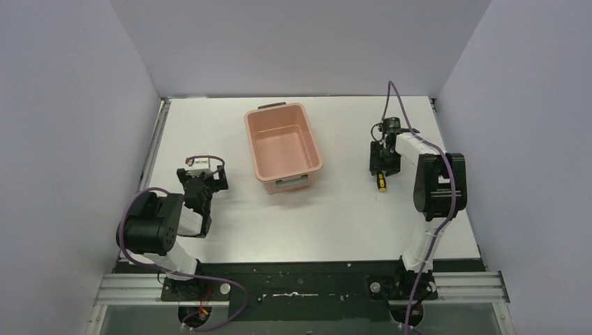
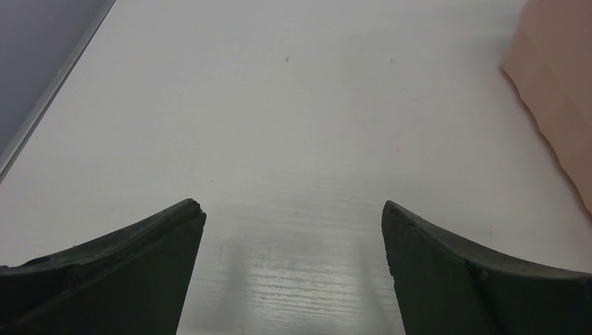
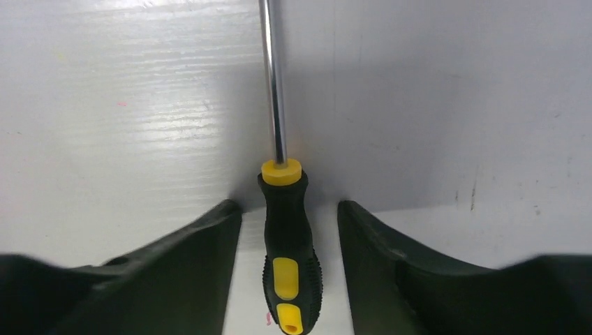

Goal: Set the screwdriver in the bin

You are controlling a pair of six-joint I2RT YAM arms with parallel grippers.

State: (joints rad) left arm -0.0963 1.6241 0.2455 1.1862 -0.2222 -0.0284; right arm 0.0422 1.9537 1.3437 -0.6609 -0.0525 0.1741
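The screwdriver [image 3: 289,237] lies on the white table, its black-and-yellow handle between my right gripper's fingers and its thin metal shaft running away from me. My right gripper [image 3: 290,213] is open around the handle, with a gap on each side. From above, the handle end [image 1: 380,183] shows just below my right gripper [image 1: 380,167]. The salmon-pink bin [image 1: 282,146] stands empty at the table's middle, left of that gripper. My left gripper [image 2: 293,216] is open and empty over bare table; the bin's wall [image 2: 558,84] shows at its right.
Grey walls close in the table on the left, back and right. A metal rail [image 1: 157,143] runs along the table's left edge. The right arm's purple cable [image 1: 391,98] arches above the gripper.
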